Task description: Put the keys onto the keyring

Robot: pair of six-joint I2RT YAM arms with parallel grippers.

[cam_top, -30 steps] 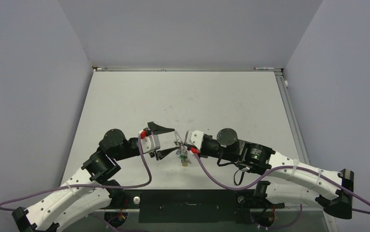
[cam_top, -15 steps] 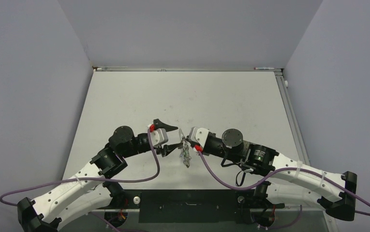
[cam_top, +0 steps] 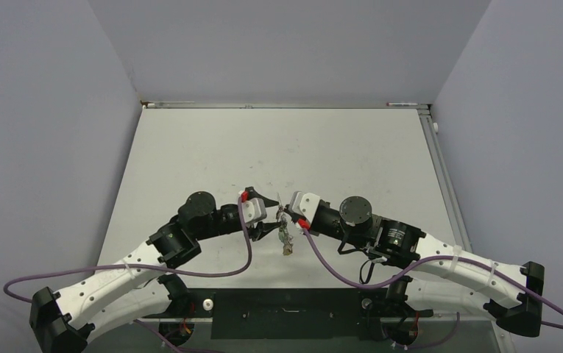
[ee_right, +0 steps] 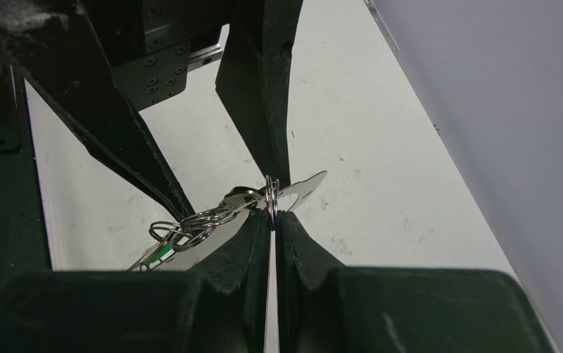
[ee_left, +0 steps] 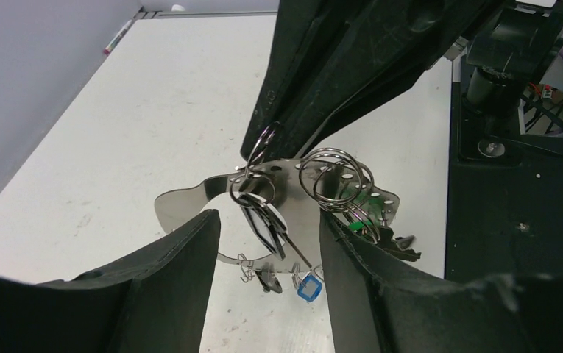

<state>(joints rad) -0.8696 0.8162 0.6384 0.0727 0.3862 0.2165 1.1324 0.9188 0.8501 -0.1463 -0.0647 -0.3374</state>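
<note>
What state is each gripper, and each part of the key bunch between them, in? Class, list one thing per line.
right gripper: shut, pinching the split ring.
split ring: upright, clamped between the right gripper's fingers.
left gripper: open, one finger on either side of the keys.
keys: hanging in a bunch from linked rings.

White, faintly scuffed table (cam_top: 212, 147) spread under and beyond the left gripper (cam_top: 274, 215). Plain lavender-grey walls (cam_top: 285, 51) far ahead and to either side. Black panel (cam_top: 285, 312) behind, along the near edge. Even, soft light.
</note>
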